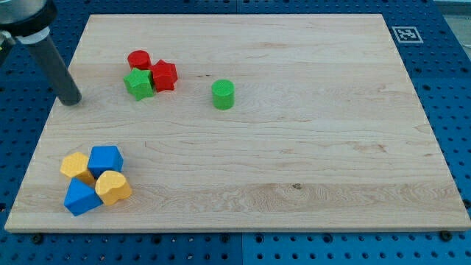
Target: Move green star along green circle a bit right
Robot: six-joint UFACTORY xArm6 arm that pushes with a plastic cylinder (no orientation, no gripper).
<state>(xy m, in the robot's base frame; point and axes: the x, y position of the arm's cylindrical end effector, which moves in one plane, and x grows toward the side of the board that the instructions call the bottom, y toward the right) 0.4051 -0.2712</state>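
My tip [71,101] rests on the table [294,162] near its left edge in the view, with no block touching it. This rig has no fingers at all, only the straight rod, so there is nothing to stand apart or together; whatever moves must be pushed from the side.

The green star [138,84] lies to the view's right of my tip and slightly toward the top, near but clearly apart from it. It sits packed into a small cluster: the red cylinder [139,59] touches it on the top side and a red star-like block [164,75] presses against its right side (its exact shape is hard to make out). That crowding matters, because a push to the right would probably carry the red block along with the star.

The green circle [223,94] stands alone further right of the cluster, well apart from my tip, with bare wood between it and the red block. It likely serves as the reference for where the star should end up.

My tip sits on the star's left flank, which I judge a sensible starting side for a rightward shove, though it still has to close the gap.

Toward the view's bottom, well below my tip, a separate heap of two blue blocks [105,159] [80,197] and two yellow blocks [76,166] [112,187] stays out of the way.
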